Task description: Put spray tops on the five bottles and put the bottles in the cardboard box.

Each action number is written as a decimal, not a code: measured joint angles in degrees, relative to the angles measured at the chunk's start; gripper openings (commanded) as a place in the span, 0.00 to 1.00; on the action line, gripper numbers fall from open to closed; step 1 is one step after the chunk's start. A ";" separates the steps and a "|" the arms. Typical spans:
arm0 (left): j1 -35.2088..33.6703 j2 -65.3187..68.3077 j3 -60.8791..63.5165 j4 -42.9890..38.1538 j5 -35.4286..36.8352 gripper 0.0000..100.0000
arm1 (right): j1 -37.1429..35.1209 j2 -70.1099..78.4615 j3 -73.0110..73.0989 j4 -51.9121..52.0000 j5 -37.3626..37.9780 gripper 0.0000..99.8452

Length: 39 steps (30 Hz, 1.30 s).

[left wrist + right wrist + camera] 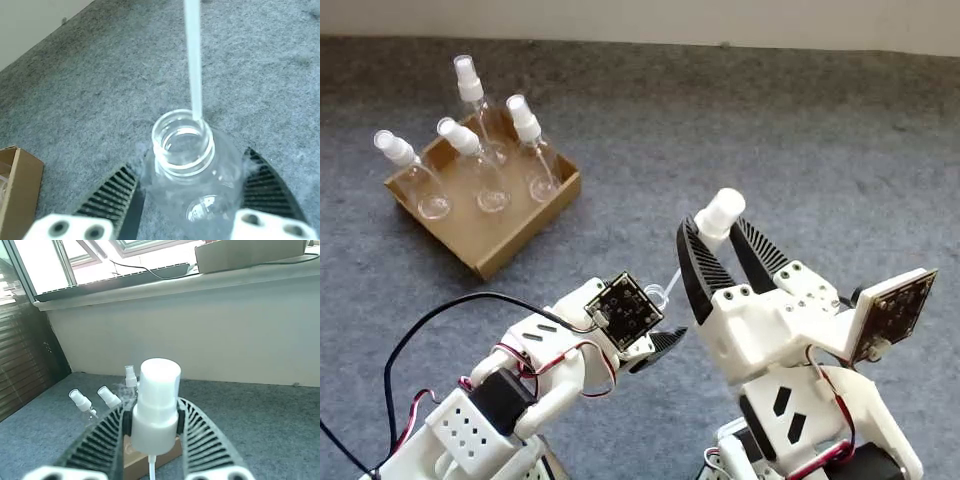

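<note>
Right claw (717, 232) clamps spray top (158, 400), its tube (193, 75) inside bottle (200, 200) clamped by left claw (187, 164).

Four bottles (490, 185) in box (525, 240) — fifth bottle (200, 200) beneath spray top (720, 213)

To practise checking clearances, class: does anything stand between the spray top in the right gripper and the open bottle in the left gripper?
Nothing visible does. The tube of the spray top reaches into the open neck of the bottle, with nothing between cap and rim.

White spray top (156, 405), clear bottle (192, 185), brown cardboard box (535, 226), grey flecked table (800, 130) and black ribbed fingers (698, 275) were seen.
</note>
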<state>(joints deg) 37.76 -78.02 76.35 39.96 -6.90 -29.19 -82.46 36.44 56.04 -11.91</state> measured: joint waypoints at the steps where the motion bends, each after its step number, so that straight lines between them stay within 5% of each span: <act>1: 0.00 0.00 0.00 0.00 0.00 0.20 | 0.00 0.00 0.00 0.00 0.00 0.01; 39: 0.00 0.00 0.00 0.00 0.00 0.20 | -4.31 0.00 1.49 -1.67 2.73 0.01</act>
<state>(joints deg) 37.76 -78.02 76.35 39.96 -6.90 -33.49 -82.46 37.93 54.37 -9.19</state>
